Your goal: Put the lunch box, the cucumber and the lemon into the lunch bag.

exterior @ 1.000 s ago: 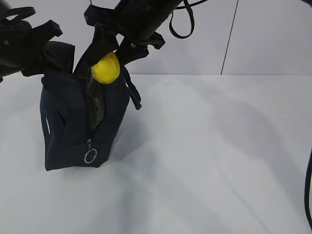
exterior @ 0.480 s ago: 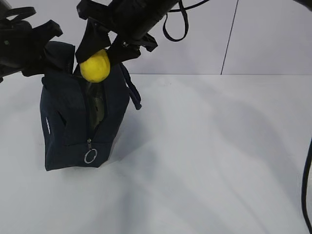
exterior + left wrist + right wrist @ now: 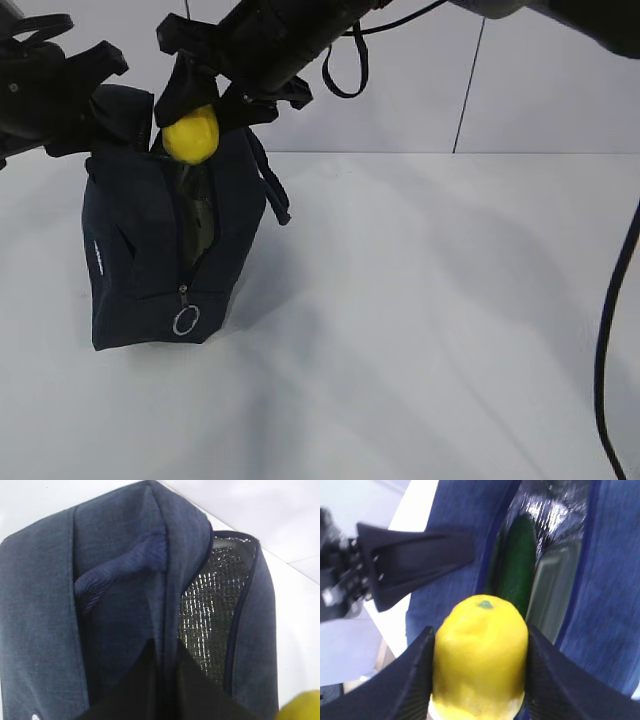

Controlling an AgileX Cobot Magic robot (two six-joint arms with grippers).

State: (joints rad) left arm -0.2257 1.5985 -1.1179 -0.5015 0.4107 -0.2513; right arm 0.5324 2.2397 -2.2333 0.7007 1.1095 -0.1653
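Lemon (image 3: 480, 655) clamped in right tool (image 3: 479, 672), above lunch bag (image 3: 150, 260).

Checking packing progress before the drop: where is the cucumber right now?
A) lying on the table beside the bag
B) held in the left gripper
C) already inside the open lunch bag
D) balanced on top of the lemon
C: the right wrist view shows the cucumber inside the open lunch bag, below the lemon held in the right gripper.
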